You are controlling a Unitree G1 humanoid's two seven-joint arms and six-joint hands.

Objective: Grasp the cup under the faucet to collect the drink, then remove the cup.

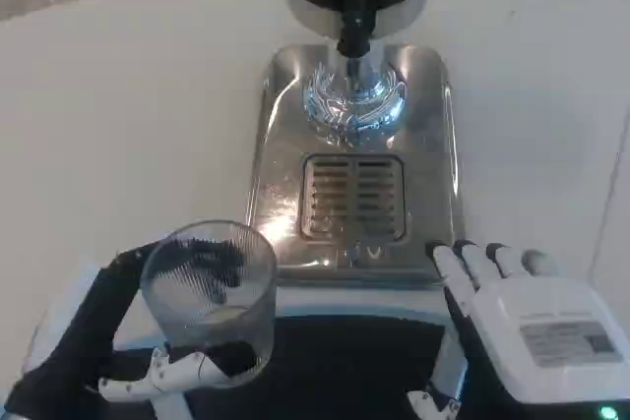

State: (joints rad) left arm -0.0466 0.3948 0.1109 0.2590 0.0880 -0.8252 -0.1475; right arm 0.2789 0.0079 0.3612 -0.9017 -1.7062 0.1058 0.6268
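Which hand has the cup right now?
The left hand grips the clear cup, fingers wrapped around it. The right hand holds nothing, resting by the dispenser base.

Bright, even light; glare flares on the steel drip tray [423, 145] (soft overall focus, faint shadows).

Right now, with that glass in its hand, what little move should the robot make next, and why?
Probably carry the clear cup forward and to the right, toward the drip grate below the black faucet. The left hand already holds the cup, but it sits near the table's front edge, left of the metal base, so nothing could pour into it yet. The right hand rests by the base.
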